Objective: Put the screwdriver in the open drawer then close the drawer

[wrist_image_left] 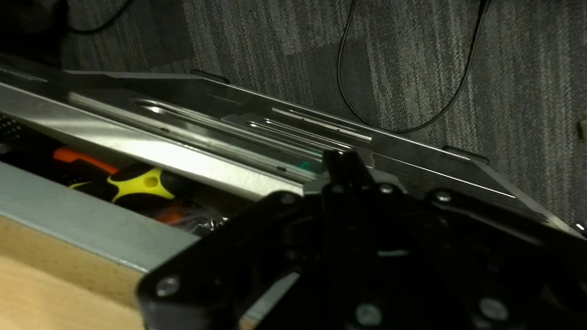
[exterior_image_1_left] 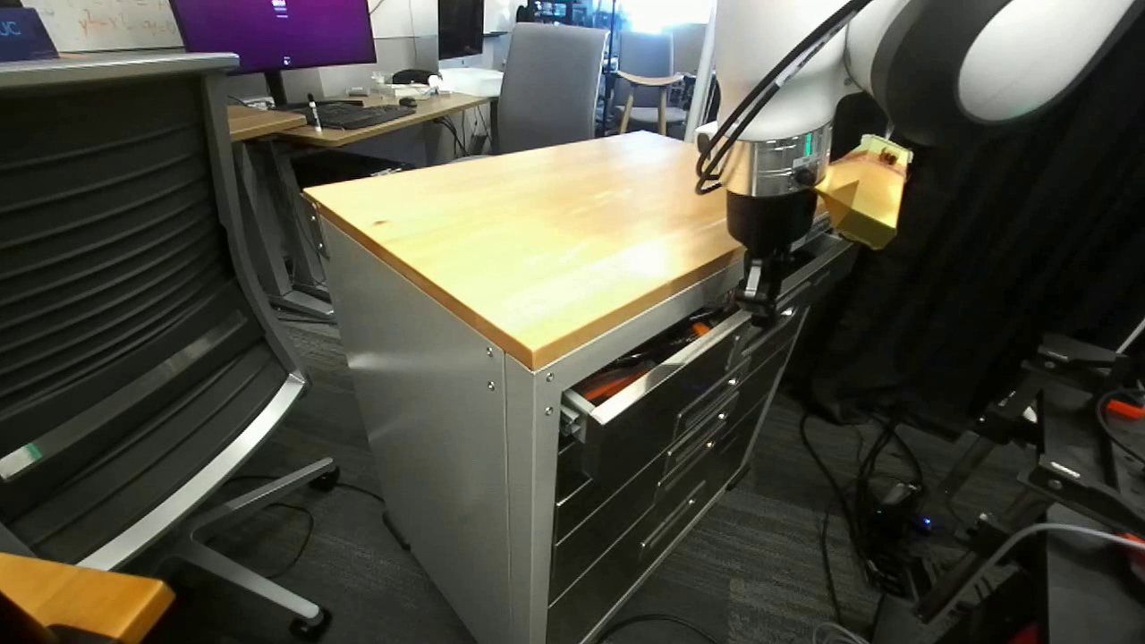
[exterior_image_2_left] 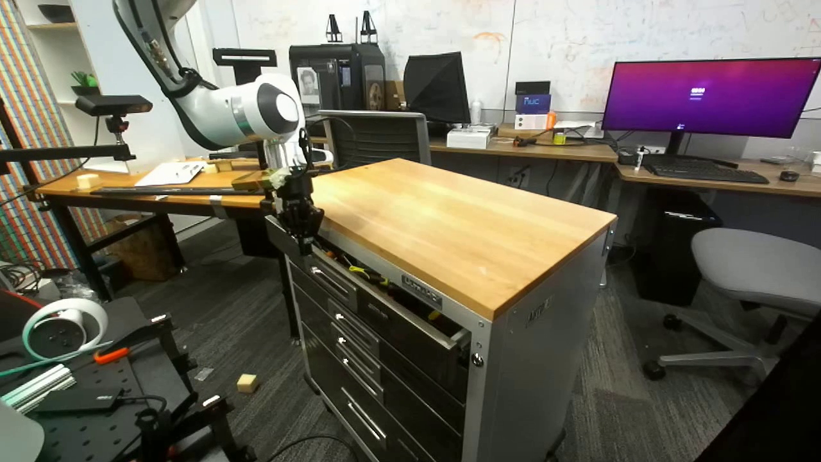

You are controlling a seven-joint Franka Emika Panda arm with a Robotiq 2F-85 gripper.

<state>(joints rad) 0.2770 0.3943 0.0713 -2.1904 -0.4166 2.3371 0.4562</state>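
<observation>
The top drawer (exterior_image_1_left: 671, 365) of the metal cabinet is partly open in both exterior views (exterior_image_2_left: 391, 301). In the wrist view, its bright front rim (wrist_image_left: 183, 165) runs diagonally beside my gripper. A yellow and black handle (wrist_image_left: 144, 183), which looks like a screwdriver's, lies inside among orange and dark tools. It shows as a yellow-green tool in an exterior view (exterior_image_2_left: 369, 276). My gripper (wrist_image_left: 341, 158) points down at the drawer's front edge, also in both exterior views (exterior_image_1_left: 759, 313) (exterior_image_2_left: 306, 247). Its fingertips are together with nothing seen between them. Contact with the drawer front cannot be told.
The cabinet's wooden top (exterior_image_1_left: 537, 215) overhangs the back of the drawer opening. More shut drawers with handles (exterior_image_2_left: 359, 366) lie below. An office chair (exterior_image_1_left: 116, 295) stands by the cabinet. A black cable (wrist_image_left: 412, 130) lies on the carpet in front. A black equipment stand (exterior_image_2_left: 122, 385) is nearby.
</observation>
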